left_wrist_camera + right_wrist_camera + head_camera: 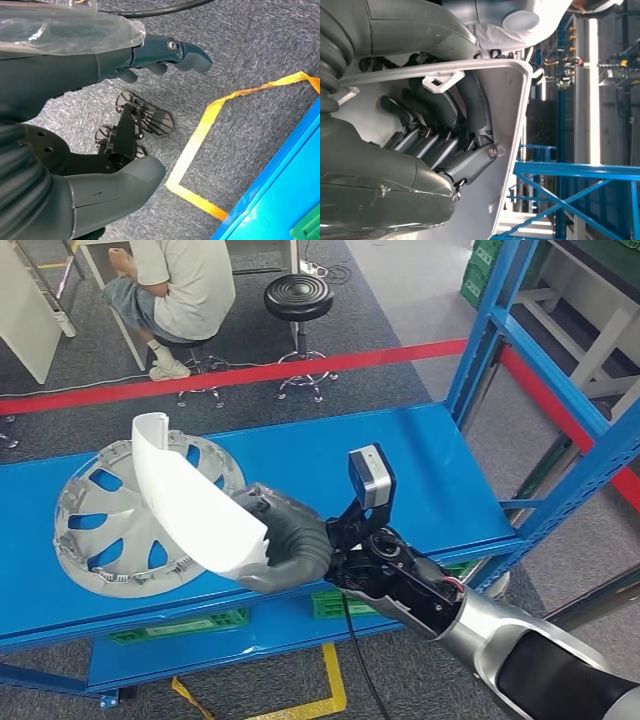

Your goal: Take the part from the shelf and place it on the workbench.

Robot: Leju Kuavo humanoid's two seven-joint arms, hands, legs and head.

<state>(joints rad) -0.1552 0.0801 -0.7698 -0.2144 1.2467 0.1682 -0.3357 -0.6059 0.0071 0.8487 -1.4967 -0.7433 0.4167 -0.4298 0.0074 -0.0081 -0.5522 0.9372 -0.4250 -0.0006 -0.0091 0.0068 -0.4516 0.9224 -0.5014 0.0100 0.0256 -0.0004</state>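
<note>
Here the right hand [290, 540] grips a curved white part [189, 500] at its lower end, its dark fingers [444, 107] curled tight against the inner face of the panel and the thumb pressed on the other side. The part is held up above the blue workbench [423, 465], tilted, its upper end rising over a grey wheel cover [98, 530] that lies flat on the bench top. The left hand [113, 110] hangs over grey carpet beside a yellow tape line [196, 140], holding nothing, thumb and fingers well apart. Beyond a red floor stripe [302, 368] a person [177, 290] sits near a black stool [299, 300]. A blue shelf frame [543, 370] stands at the right.
</note>
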